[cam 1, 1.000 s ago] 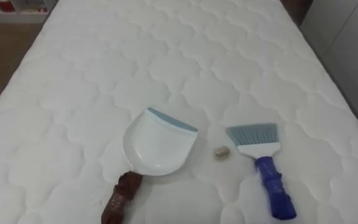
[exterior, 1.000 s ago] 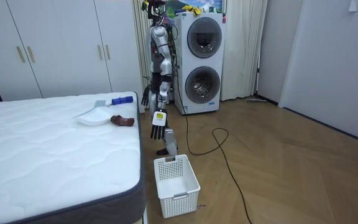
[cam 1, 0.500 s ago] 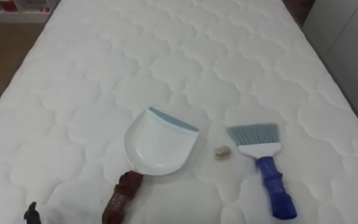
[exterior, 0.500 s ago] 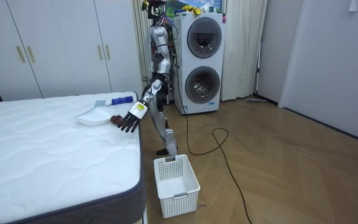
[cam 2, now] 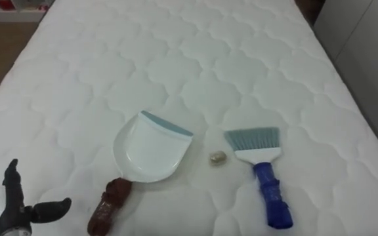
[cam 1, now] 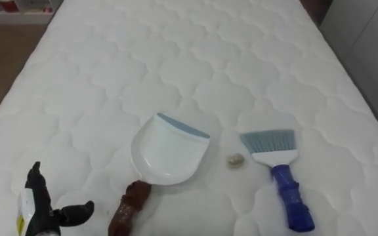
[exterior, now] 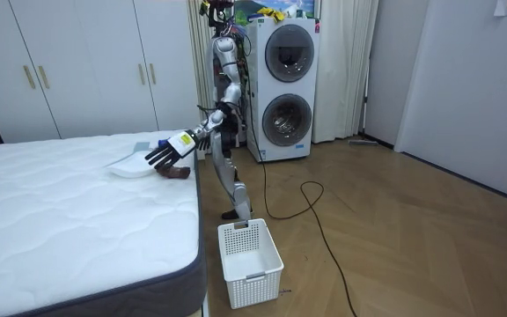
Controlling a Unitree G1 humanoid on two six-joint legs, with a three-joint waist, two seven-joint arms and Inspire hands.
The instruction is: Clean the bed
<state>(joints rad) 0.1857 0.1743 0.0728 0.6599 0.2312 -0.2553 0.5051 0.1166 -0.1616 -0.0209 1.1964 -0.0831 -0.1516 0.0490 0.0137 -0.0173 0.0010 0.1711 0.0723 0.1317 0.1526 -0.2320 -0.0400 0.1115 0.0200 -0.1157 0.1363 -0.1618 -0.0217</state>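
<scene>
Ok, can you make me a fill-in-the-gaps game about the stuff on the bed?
1. The small beige crumpled scrap lies between the white plastic dustpan and the blue-handled ____.
2. The dustpan's handle is ____ in colour.
3. The open hand to the left of that handle is the robot's ____ one.
Missing words: brush; brown; left.

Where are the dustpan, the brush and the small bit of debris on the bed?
dustpan point(cam 1: 168, 152): left eye view, on the middle of its white pan.
brush point(cam 1: 289, 195): left eye view, on its blue handle.
debris point(cam 1: 234, 159): left eye view, on the small lump itself, between the other two.
</scene>
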